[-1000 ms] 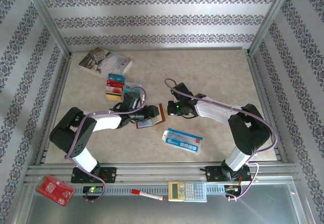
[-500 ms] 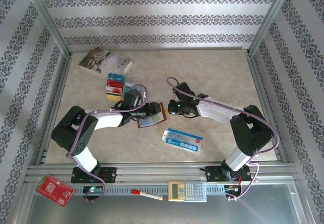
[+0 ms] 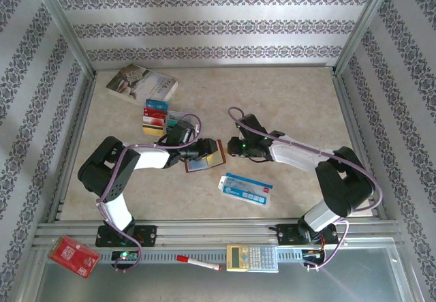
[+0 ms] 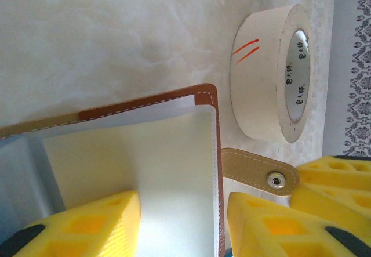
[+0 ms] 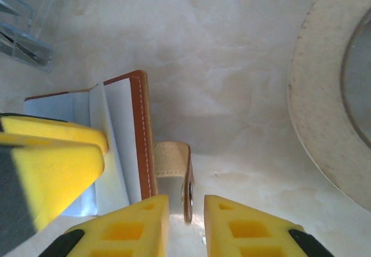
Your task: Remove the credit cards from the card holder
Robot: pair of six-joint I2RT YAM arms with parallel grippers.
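The card holder point(image 3: 204, 159) lies open on the tabletop point(image 3: 286, 104), its edge between the released left fingers point(image 4: 246, 225). The right fingers point(image 5: 152, 225) stand slightly parted around its strap point(image 5: 173, 167). With nothing clamped, the holder may slide or fold shut.

The right tool point(image 5: 185, 210) has eased its pinch, and its jaws now stand slightly apart around the strap point(image 5: 173, 164) of the card holder point(image 5: 124, 135). The left arm point(image 3: 109, 172) and the right arm point(image 3: 340, 179) have swung their elbows slightly rightward.

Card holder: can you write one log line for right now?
card holder: lying open | left end effector: open, straddling its cover edge | right end effector: narrowly open around strap
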